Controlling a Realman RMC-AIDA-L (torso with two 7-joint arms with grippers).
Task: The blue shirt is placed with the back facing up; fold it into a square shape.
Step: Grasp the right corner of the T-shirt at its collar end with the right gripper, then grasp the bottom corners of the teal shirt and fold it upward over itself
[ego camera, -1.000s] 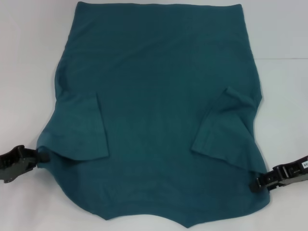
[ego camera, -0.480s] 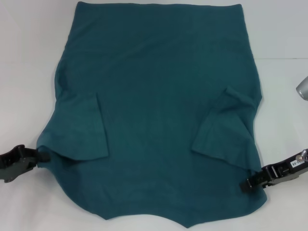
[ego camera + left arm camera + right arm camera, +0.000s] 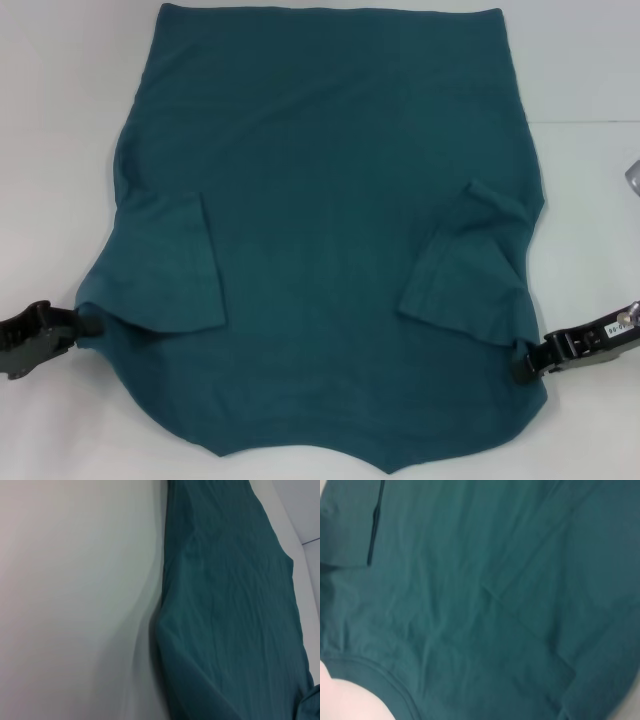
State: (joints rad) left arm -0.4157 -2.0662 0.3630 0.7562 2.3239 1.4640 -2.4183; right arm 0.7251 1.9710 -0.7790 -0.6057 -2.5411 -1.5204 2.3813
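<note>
Nearest you, the collar edge of the blue shirt (image 3: 330, 250) shows just inside the bottom of the head view, and the two grippers sit at the shoulders on either side of it. Your left gripper (image 3: 88, 323) touches the shirt's left shoulder corner; your right gripper (image 3: 522, 366) touches the right shoulder edge. Your left fingers are clamped on the cloth; you cannot tell from any view whether your right fingers are clamped on it or merely resting against it.

Just beyond the grippers, both short sleeves are already folded inward onto the back, the left sleeve (image 3: 175, 265) lying flat and the right sleeve (image 3: 470, 265) a little rumpled. By my reading, the sleeve step is done and the lengthwise fold is in hand: the shoulders need carrying away from you towards the hem.

That move calls for a sure pinch of both layers at each corner, then an even lift so the sleeves stay tucked.

Farther off, the body narrows to a straight hem at the far edge. The white table (image 3: 60, 120) surrounds the shirt. A grey part of the right arm (image 3: 632, 178) shows at the right border.
</note>
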